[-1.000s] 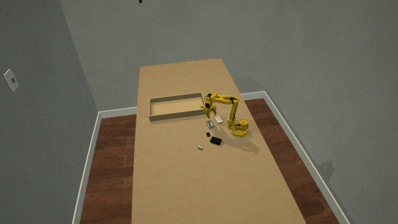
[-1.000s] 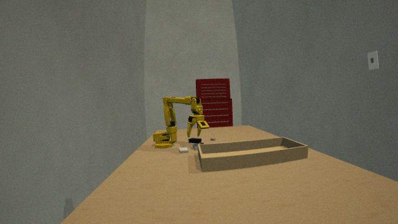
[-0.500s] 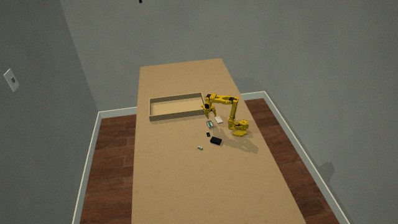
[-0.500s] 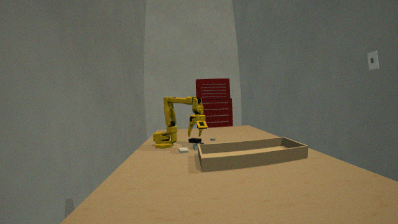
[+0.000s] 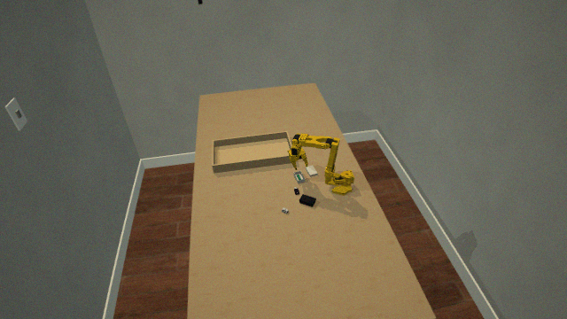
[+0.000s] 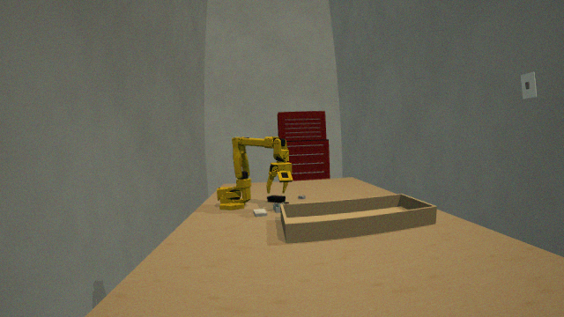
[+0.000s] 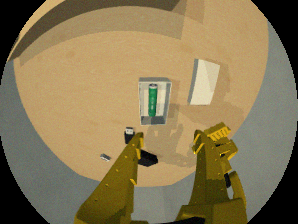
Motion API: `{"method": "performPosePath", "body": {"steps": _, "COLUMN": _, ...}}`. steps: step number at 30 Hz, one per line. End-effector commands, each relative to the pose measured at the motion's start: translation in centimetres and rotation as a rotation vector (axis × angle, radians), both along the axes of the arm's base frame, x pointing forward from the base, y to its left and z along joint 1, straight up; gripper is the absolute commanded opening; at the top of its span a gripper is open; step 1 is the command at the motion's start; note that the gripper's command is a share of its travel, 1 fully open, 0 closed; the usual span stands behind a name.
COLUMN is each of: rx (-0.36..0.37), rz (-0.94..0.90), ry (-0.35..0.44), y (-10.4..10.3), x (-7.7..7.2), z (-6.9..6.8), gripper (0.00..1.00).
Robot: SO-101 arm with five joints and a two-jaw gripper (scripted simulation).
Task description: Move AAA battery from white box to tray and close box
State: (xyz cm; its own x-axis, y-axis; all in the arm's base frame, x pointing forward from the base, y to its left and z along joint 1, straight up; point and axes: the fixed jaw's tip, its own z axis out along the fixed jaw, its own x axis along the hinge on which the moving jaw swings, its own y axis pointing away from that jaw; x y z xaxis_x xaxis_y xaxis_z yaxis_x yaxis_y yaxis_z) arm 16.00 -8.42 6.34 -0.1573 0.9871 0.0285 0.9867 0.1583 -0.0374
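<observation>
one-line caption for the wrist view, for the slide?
Open end effector above the uncovered white box with the green battery inside; lid lies beside it, tray beyond.

- On the table [image 5: 248, 248], the open box base [image 7: 153, 102] holds the AAA battery [image 7: 152, 100].
- Its lid [image 7: 204, 83] lies just beside.
- The tray [image 5: 249, 166] sits near.

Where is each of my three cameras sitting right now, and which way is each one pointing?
Top: high above the table's near end, looking down at the tray, the open white box and the whole arm.
Exterior: low beyond the tray, facing the arm and a red cabinet.
Wrist: on the pincer, looking down; both fingers show, open and empty.
Top and wrist share the battery in the box and the loose lid.
</observation>
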Motion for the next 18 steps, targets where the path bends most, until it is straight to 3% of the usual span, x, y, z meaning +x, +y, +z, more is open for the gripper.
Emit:
{"method": "performPosePath", "body": {"steps": 1, "rx": -0.023, "rz": -0.012, "ry": -0.041, "y": -0.21, "x": 0.73, "z": 0.53, "gripper": 0.28}}
{"method": "performPosePath", "body": {"steps": 18, "rx": -0.023, "rz": -0.020, "ry": -0.041, "y": -0.20, "x": 0.75, "z": 0.52, "gripper": 0.28}}
